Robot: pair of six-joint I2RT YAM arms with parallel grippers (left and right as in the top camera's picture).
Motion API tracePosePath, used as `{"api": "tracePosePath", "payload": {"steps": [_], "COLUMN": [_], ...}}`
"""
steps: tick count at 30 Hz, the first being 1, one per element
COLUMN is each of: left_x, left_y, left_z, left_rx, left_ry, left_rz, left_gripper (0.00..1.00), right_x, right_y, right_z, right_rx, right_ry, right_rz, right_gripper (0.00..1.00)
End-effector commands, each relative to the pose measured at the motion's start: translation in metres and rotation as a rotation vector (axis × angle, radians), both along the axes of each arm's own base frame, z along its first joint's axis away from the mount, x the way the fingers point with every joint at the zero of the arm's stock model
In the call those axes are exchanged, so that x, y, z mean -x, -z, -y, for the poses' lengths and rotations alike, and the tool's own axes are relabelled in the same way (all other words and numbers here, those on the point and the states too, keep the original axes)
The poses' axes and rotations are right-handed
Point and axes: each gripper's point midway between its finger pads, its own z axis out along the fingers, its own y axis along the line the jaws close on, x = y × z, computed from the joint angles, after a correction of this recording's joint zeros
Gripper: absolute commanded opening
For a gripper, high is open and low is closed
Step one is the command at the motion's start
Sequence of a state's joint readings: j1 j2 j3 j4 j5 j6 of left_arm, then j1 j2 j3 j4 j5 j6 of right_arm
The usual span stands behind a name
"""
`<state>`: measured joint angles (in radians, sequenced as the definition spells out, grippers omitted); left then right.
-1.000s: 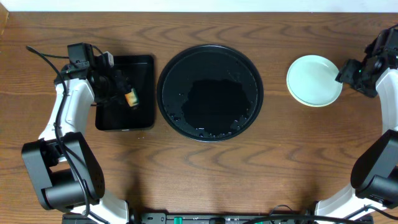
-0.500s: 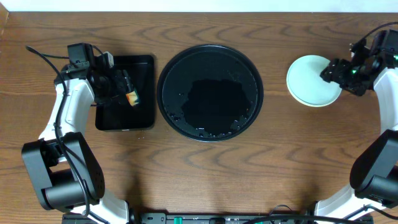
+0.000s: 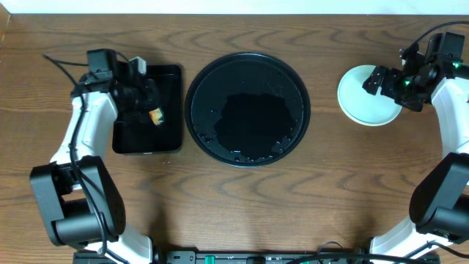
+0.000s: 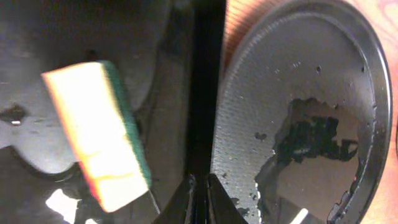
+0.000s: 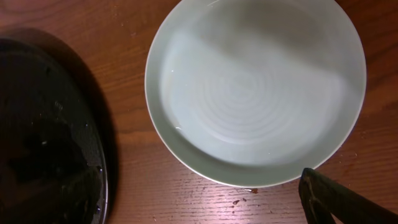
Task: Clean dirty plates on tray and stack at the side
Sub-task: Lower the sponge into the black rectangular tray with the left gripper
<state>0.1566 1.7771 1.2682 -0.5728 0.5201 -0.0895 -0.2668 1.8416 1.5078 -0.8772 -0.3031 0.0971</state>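
While the tray [image 3: 220,77] sits bare in the middle of the surface [image 3: 242,213], we'd call this one still to be done. No plate on that glossy black round at all, just beads and a film of water across it. Over on the right, well apart from the tray, there is a single pale mint plate on the wood. From the right wrist view that plate looks clean, only a wet sheen and no orange smear we can pick out.

Look at the right claw [image 3: 379,81]: it hangs over the plate. One finger [image 5: 339,199] shows low in the corner of its own view, well off centre, so we read it as spread and pinching nothing.

Across the surface, the left claw [image 4: 199,190] is pressed together on nothing, over the small rectangular tray [image 3: 167,77]. The sponge [image 4: 99,134] lies loose in that tray just beside it, yellow face up, green edge showing.

So by our reckoning the washing and stacking are still to come, with the left arm going for the sponge and the right for the plate.
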Motion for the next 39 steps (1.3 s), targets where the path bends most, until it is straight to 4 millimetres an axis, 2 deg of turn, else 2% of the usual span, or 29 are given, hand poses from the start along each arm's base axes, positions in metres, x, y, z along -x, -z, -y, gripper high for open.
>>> {"api": "tracePosePath", "payload": {"steps": [1,4,8,15,21,27,28,30,33,34,39], "left_x": [0.003,0.004,0.006,0.011,0.014,0.016,0.016,0.017,0.021,0.023,0.034], "left_y": [0.02,0.032,0.046,0.058,0.04,0.008,0.002,-0.011,-0.034,-0.041,-0.071], "left_z": [0.009,0.009,-0.001,-0.021,-0.05,-0.064,-0.065,-0.065,-0.065,-0.064,-0.063], "left_rx": [-0.055,-0.133,-0.228,-0.336,-0.438,-0.415,-0.41,-0.403,-0.399,-0.394,-0.387], "left_ry": [0.01,0.013,-0.004,-0.044,-0.155,-0.256,-0.273,-0.286,-0.299,-0.311,-0.331], "left_rz": [-0.05,-0.077,-0.11,-0.157,-0.148,-0.098,-0.086,-0.054,-0.009,0.001,0.06], "left_gripper": [0.07,0.08,0.09,0.12,0.12,0.14,0.17,0.34,0.34,0.39,0.79], "right_x": [0.001,0.001,0.001,0.001,0.001,0.001,0.001,0.001,0.001,0.001,0.001], "right_y": [-0.002,-0.002,-0.002,-0.002,-0.002,-0.002,-0.002,-0.002,-0.002,-0.002,-0.002], "right_z": [-0.004,-0.004,-0.004,-0.004,-0.004,-0.004,-0.004,-0.004,-0.004,-0.004,-0.004], "right_rx": [-0.007,-0.007,-0.007,-0.007,-0.007,-0.007,-0.007,-0.007,-0.007,-0.007,-0.007], "right_ry": [-0.016,-0.016,-0.016,-0.016,-0.016,-0.016,-0.016,-0.016,-0.016,-0.016,-0.016], "right_rz": [0.005,0.005,0.005,0.005,0.005,0.005,0.005,0.005,0.005,0.005,0.005], "right_gripper": [0.99,0.99,0.99,0.99,0.99,0.99,0.99,0.99,0.99,0.99,0.99]}}
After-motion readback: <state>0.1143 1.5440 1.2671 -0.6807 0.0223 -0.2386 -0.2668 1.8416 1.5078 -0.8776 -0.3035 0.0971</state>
